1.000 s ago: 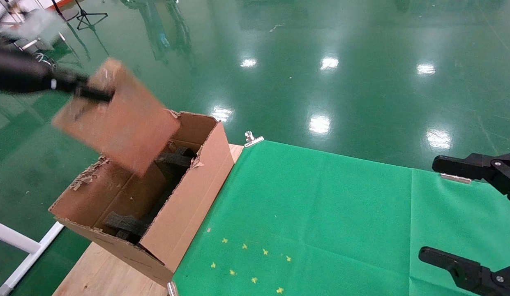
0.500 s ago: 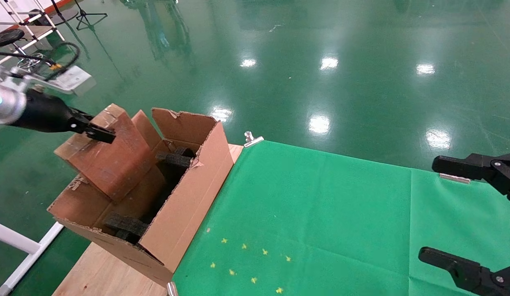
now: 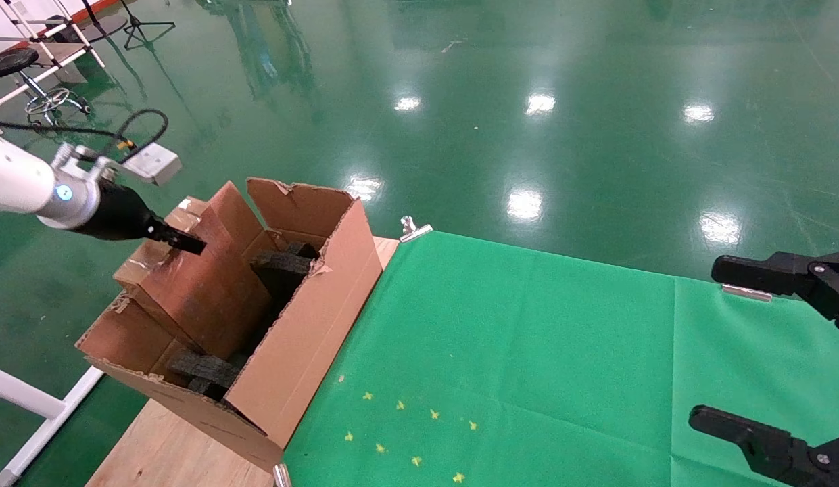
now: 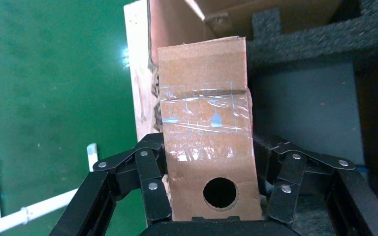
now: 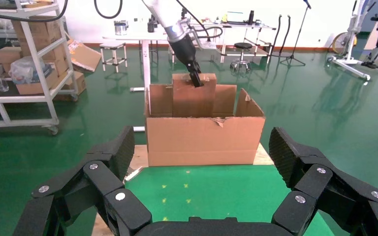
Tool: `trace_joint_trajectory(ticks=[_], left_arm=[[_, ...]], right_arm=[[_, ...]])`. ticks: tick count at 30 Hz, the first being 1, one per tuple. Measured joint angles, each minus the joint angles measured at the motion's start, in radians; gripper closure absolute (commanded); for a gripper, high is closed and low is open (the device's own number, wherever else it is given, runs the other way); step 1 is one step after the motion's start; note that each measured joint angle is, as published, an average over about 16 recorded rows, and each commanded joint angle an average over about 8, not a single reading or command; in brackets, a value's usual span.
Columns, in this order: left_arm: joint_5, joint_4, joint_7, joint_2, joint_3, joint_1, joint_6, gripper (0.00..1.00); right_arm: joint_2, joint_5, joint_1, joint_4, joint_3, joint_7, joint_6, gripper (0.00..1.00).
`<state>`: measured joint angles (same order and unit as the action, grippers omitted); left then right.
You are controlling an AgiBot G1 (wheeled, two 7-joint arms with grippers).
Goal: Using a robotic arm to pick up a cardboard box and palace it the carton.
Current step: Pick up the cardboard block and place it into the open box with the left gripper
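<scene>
Nearest the robot, the right gripper (image 3: pixel 784 358) hangs over the green cloth-covered table (image 3: pixel 527 352), its black fingers spread wide and holding nothing, parked well apart from the work so the other arm has the carton to itself.

Across the cloth, at the table's left end, sits the large tan corrugated carton (image 3: pixel 304 338) with ragged torn flaps, black foam blocks (image 3: pixel 203 370) inside it. Those blocks look meant to cradle whatever goes in between them.

And here's the action: the small flat reddish-brown cardboard box (image 3: pixel 196 291) stands on edge, its lower part already down inside the carton, its taped top edge poking above the rim. Held upright like that, the thin box can slip into the narrow gap. The left gripper (image 4: pixel 216 194), on the white robotic arm (image 3: pixel 20 186) reaching in from the far left, pinches the box's narrow taped edge, fingers pressed on both faces either side of the round hole (image 4: pixel 220 192).
</scene>
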<state>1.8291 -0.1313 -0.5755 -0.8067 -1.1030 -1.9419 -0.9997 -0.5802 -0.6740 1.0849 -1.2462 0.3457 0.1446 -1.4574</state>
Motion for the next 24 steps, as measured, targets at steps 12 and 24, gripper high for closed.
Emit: trace_joint_trajectory(ticks=[12, 24], left_arm=[[-0.013, 0.047, 0.005, -0.038, 0.007, 0.108, 0.086, 1.0], [-0.026, 0.1, -0.012, -0.077, 0.014, 0.194, 0.115, 1.0]], right_arm=[[0.0, 0.0, 0.0, 0.0, 0.0, 0.0, 0.0, 0.0], [0.0, 0.0, 0.0, 0.0, 0.0, 0.0, 0.0, 0.0]])
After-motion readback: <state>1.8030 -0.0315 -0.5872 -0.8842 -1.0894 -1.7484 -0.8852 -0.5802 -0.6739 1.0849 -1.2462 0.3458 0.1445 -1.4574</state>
